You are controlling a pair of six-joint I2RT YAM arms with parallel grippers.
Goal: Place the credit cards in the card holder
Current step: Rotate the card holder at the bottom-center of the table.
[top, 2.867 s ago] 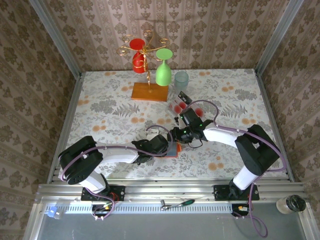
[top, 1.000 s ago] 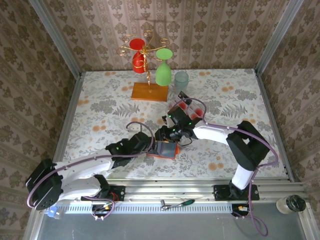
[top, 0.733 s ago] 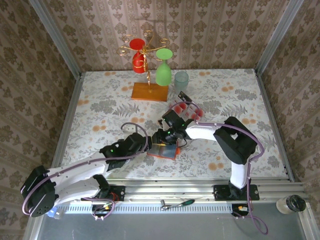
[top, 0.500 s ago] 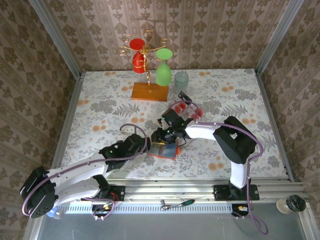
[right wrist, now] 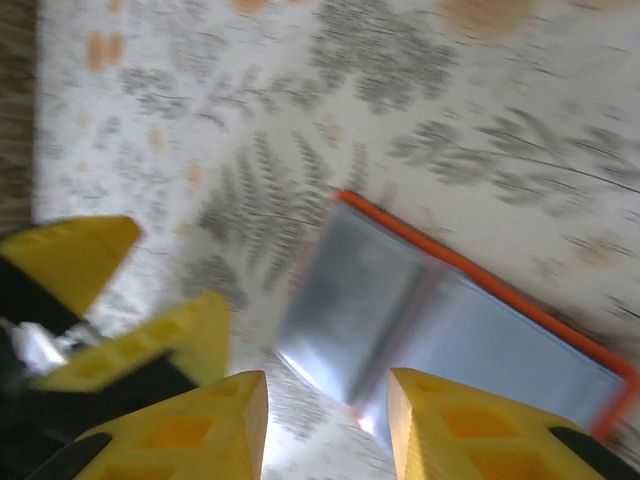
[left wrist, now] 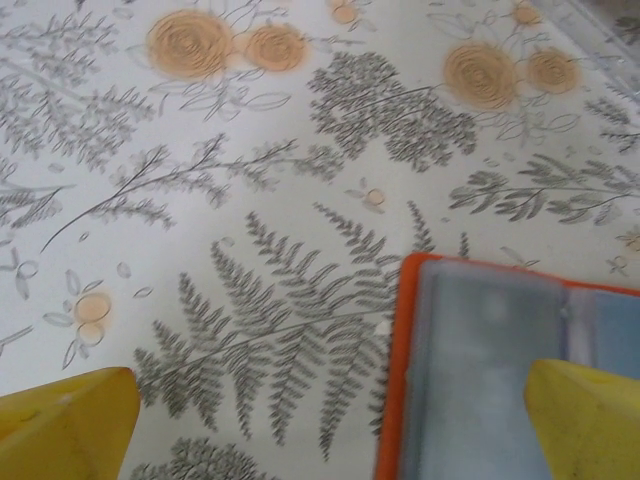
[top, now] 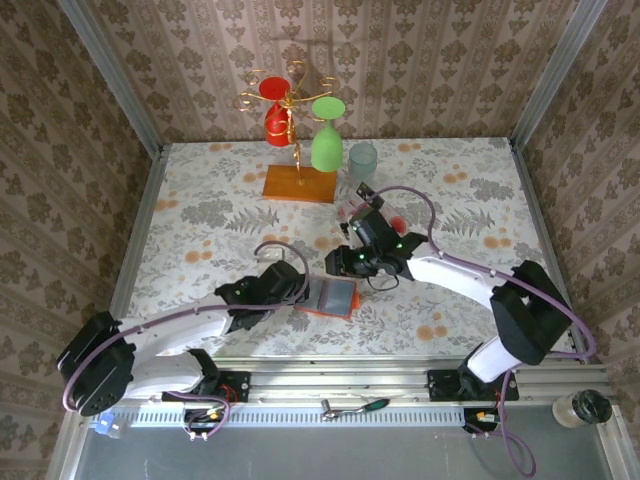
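While the card holder (top: 335, 297) lies open and flat on the flowered tablecloth (top: 220, 200) near the front edge, both grippers are gathered close to it. From above, the left gripper (top: 299, 291) is just beside the card holder's left edge, and the right gripper (top: 338, 263) is just behind its far edge. Seen from the left wrist, the left gripper (left wrist: 325, 430) has its yellow fingers (left wrist: 65, 425) spread wide with nothing between them, one over bare cloth and the other over the card holder (left wrist: 480, 370), whose orange rim frames greyish clear pockets. Seen from the right wrist, the right gripper (right wrist: 325, 425) has its fingers partly apart and grips nothing; it hangs above the open card holder (right wrist: 440, 330), with the left gripper's yellow tips at the card holder's corner. The credit cards (top: 399, 222) lie farther back on the cloth, partly hidden under the right arm, apart from the card holder
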